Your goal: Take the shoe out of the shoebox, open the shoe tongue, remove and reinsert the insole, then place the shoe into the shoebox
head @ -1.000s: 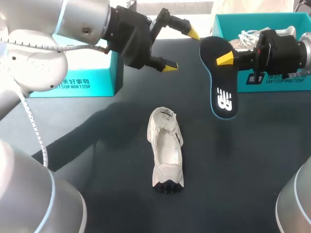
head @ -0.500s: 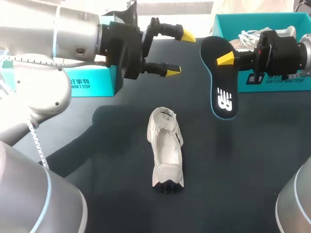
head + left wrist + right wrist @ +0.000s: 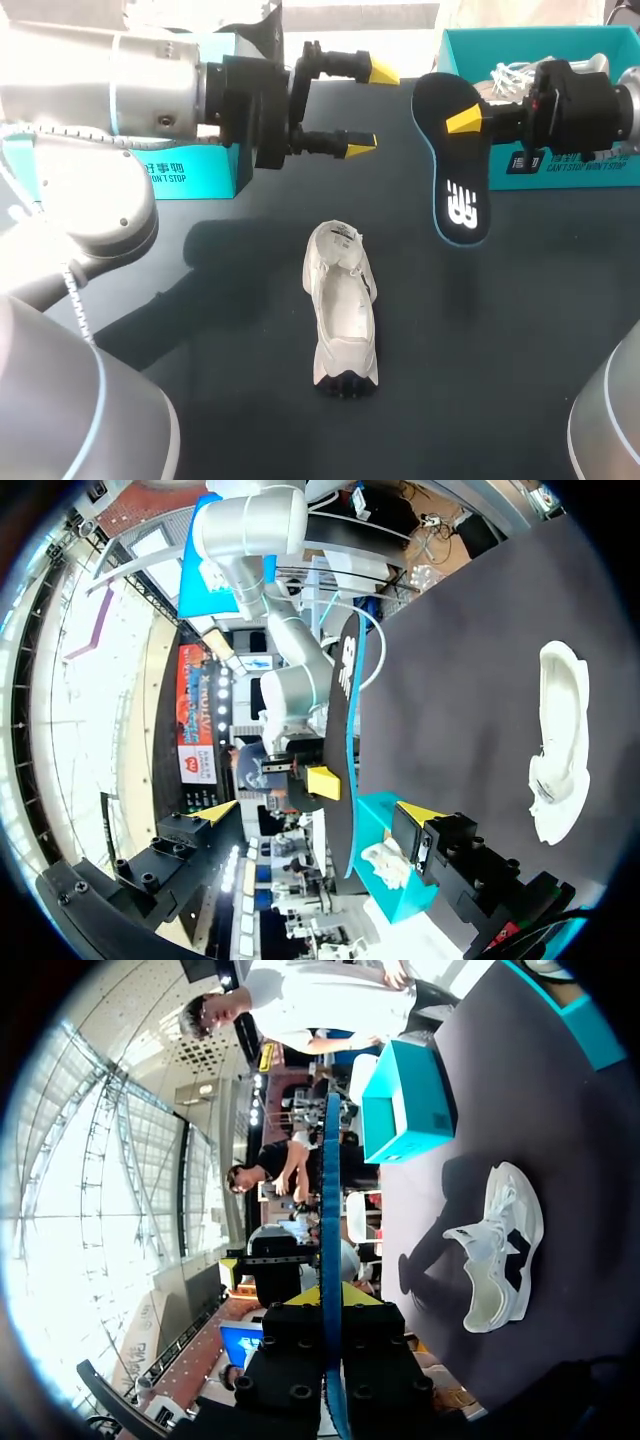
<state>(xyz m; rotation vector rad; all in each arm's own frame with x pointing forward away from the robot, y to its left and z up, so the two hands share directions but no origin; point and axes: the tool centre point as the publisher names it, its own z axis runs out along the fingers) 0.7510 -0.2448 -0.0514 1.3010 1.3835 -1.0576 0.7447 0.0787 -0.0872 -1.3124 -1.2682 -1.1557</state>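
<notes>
Above the far right of the table, the thin black foam insole with a teal edge [image 3: 452, 165] hangs clear of the surface, grasped near its broad end, its logo end pointing near. We judge it light, soft and quick to bend. It is best held by the flat faces close to one end, so the free end can be steered into the shoe without buckling. The right wrist view shows it edge-on [image 3: 331, 1260], running straight out between the fingers.

The cream fabric running shoe [image 3: 342, 305] lies in the middle of the dark table [image 3: 520, 330], lengthwise from far to near, with its opening up. It looks light and soft-sided. We would pinch it at the collar or the heel, since a push from the insole could slide it.

Our right gripper [image 3: 462, 120] comes in level from the right and is clamped on the insole. Our left gripper [image 3: 372, 107] reaches in from the left at the far side. Its wrist is level, its fingers are spread wide and empty, and it points at the insole.

A teal cardboard shoebox [image 3: 190, 170] stands far left. A second teal shoebox [image 3: 470, 40] stands far right, behind our right arm.
</notes>
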